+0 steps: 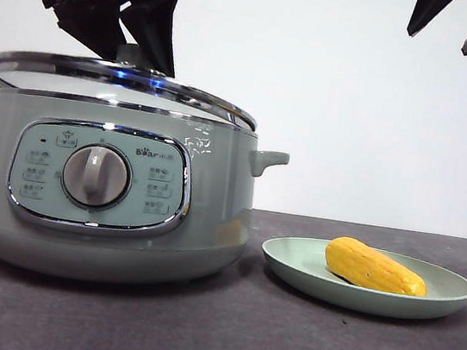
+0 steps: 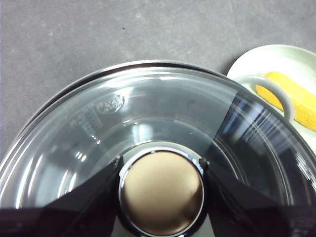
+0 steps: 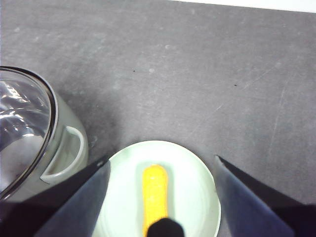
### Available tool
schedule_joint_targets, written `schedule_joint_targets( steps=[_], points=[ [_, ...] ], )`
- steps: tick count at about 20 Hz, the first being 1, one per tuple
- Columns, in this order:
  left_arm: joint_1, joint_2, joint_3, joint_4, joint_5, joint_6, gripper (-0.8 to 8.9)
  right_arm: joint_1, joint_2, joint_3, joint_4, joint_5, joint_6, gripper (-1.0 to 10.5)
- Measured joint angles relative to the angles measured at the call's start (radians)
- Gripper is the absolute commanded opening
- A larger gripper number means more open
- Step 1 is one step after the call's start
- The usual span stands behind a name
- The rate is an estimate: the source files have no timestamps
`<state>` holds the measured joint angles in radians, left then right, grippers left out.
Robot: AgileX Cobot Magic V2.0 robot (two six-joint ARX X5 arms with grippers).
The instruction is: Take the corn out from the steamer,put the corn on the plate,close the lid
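On the lid (image 2: 148, 128) knob, left end effector (image 2: 160, 170) clamped

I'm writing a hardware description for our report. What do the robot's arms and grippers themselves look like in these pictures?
Both grippers are black with two flat, wedge-shaped jaws tapering to points. The left gripper hangs from a bulky black wrist trailing a thin black cable; blue light glints beneath it. The right gripper shows the same matte black jaws, plus a rounded black part between them. No markings are visible.

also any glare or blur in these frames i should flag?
Front view: blue-white glints on the lid rim, background blown out white, corn sharp. Left wrist view: streaky reflections across the glass, the knob soft between the left gripper jaws. Right wrist view: right gripper jaws blurred, plate clear.
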<state>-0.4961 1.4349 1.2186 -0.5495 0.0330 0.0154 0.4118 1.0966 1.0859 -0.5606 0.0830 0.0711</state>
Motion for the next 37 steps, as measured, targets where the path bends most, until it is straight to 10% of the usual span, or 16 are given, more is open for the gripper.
schedule_joint_targets(
  steps=[4,20,24,27,37],
  points=[
    [-0.005,0.048,0.029,0.01,-0.004,0.01,3.54,0.0,0.0,0.0,0.0,0.0,0.0,3.5],
    [-0.02,-0.008,0.006,0.046,-0.087,0.007,4.37,-0.001,0.0,0.0,0.0,0.0,0.0,3.5],
    [-0.02,-0.172,0.006,0.086,-0.094,0.007,3.83,-0.001,0.0,0.0,0.0,-0.001,0.0,3.4],
    [-0.02,-0.305,0.006,0.071,-0.093,0.007,-0.17,0.0,-0.001,0.0,-0.013,-0.004,-0.001,0.9],
    [-0.02,-0.638,-0.217,0.054,-0.162,0.043,-0.08,0.001,-0.296,-0.28,0.106,-0.031,-0.019,-0.1]
  ],
)
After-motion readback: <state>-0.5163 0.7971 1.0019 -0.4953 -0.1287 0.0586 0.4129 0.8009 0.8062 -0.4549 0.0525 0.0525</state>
